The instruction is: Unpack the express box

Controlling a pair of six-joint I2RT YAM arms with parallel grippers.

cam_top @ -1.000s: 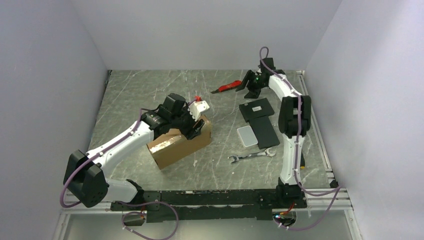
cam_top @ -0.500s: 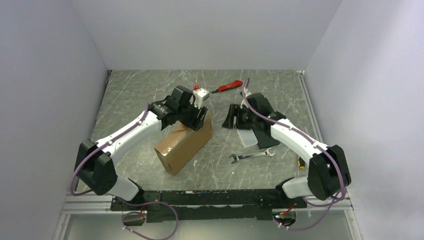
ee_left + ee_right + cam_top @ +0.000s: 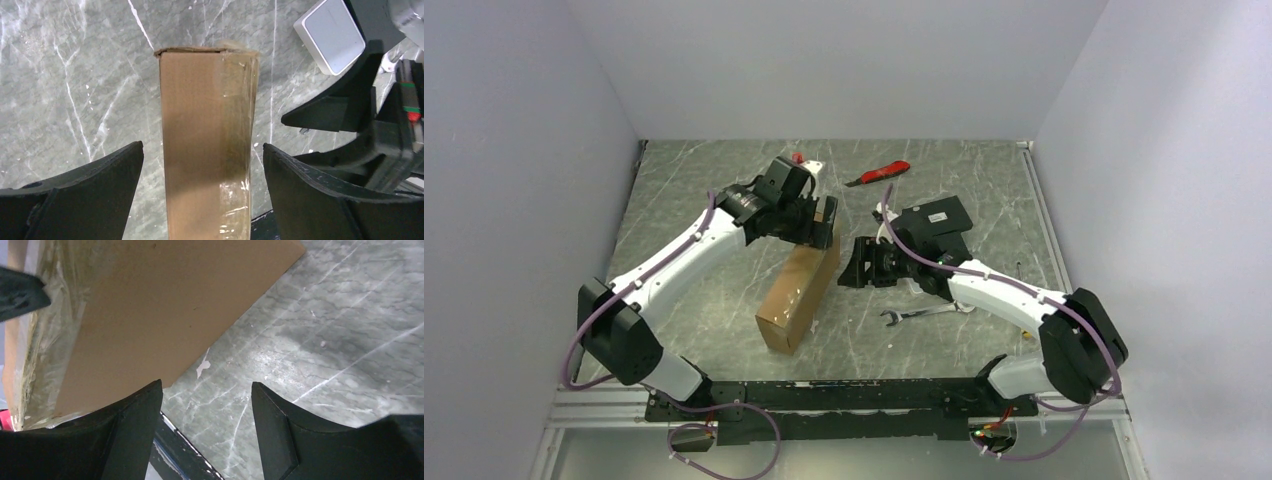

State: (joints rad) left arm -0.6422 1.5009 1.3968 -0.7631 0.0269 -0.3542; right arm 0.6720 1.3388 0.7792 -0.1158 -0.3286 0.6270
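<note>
The flat brown cardboard express box (image 3: 802, 285) stands on edge on my grey marble table (image 3: 724, 300), left pincer (image 3: 202, 146) spread loosely astride its far end, right pincer (image 3: 206, 384) gaping empty alongside, I reckon to brace it.

The express box (image 3: 800, 292) stands on edge mid-worktop (image 3: 686, 190), a wall between the 2 arms. The left gripper (image 3: 202, 147) straddles its top, fingers (image 3: 100, 185) spread with a gap on each side. The right gripper (image 3: 206, 385), fingers apart, crowds the box's right face. Bare worktop lies left of the box. A wrench (image 3: 924, 313), black flat boxes (image 3: 939, 217) and a red knife (image 3: 879, 173) clutter the right and far side
</note>
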